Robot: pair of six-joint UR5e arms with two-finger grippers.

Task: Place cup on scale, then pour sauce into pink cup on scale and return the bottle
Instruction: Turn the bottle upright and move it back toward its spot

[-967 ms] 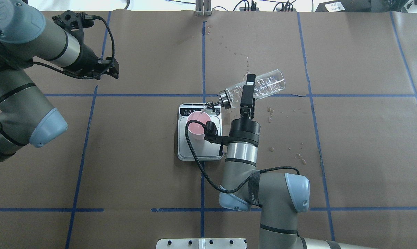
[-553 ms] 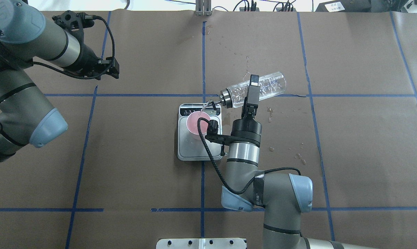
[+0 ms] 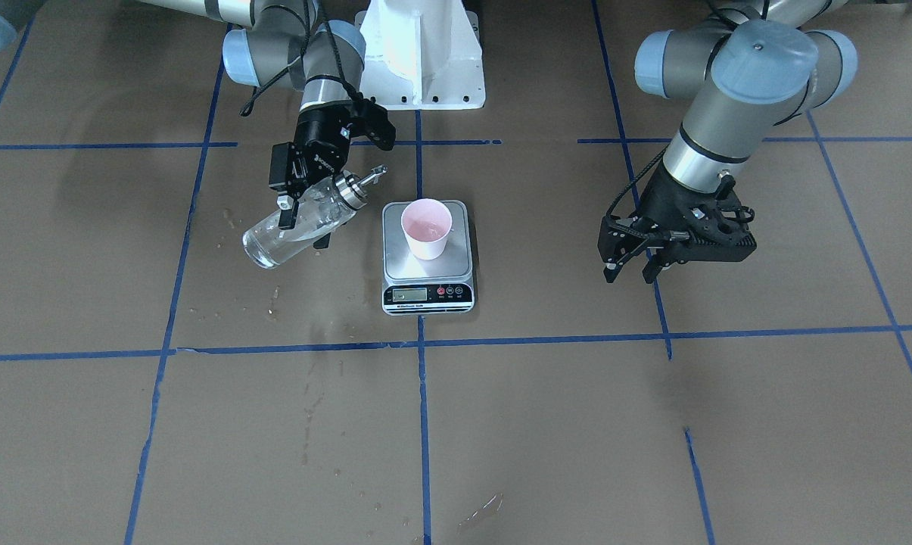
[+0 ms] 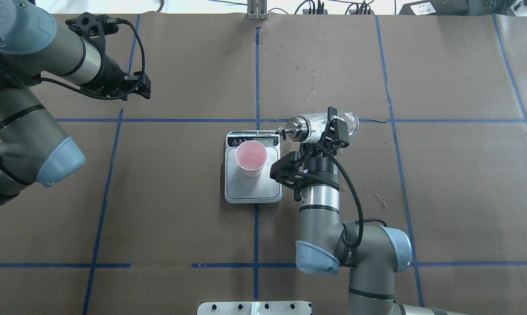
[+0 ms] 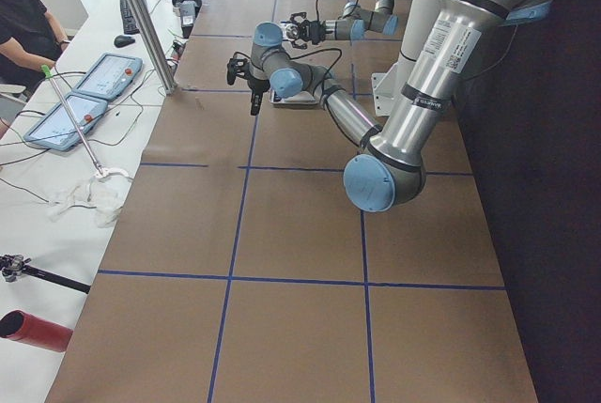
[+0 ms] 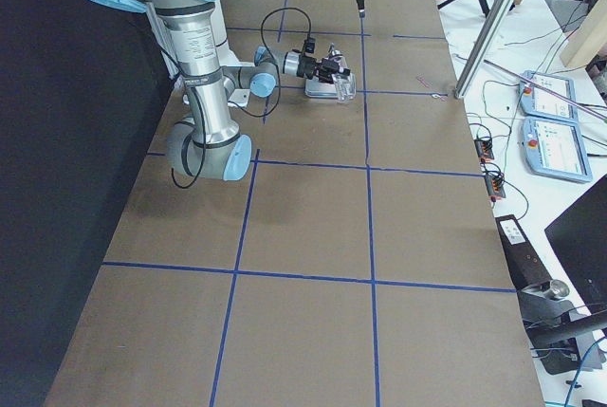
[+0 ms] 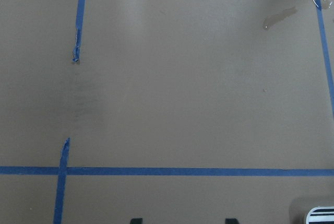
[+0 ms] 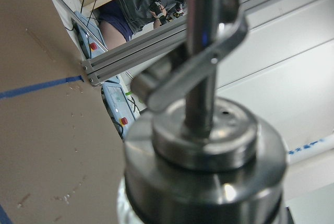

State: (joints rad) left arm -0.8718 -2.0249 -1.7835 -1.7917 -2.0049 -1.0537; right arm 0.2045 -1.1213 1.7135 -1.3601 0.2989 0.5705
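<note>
Front-facing view: scale (image 3: 427, 294) sits mid-tabletop (image 3: 501, 424), display side away from the robot. Cup (image 3: 426, 227) stands upright on the platform's robot-side half, with a shimmer of liquid at its bottom. Right gripper (image 3: 303, 227) is clamped across the bottle (image 3: 263, 246), held off the tabletop just beside the scale. The bottle is tilted, glass base low and away from the scale, spout cap (image 3: 353, 189) raised toward it. Left gripper (image 3: 628, 274) hangs well apart on the other side, fingers spread, nothing between them.

Overhead view: spout tip lies near the scale's far right corner, not over the cup. Wet spots (image 4: 311, 89) dot the paper beyond the bottle.

Left side view: the right arm is far and small; grip not readable here.

Right side view: near arm reaches to the scale with the bottle; details are too small to read.

Left wrist view: brown paper, blue tape lines (image 7: 167, 171), one wet smear at upper right; two fingertips show at the bottom edge, apart.

Right wrist view: spout cap fills the frame, blurred.
</note>
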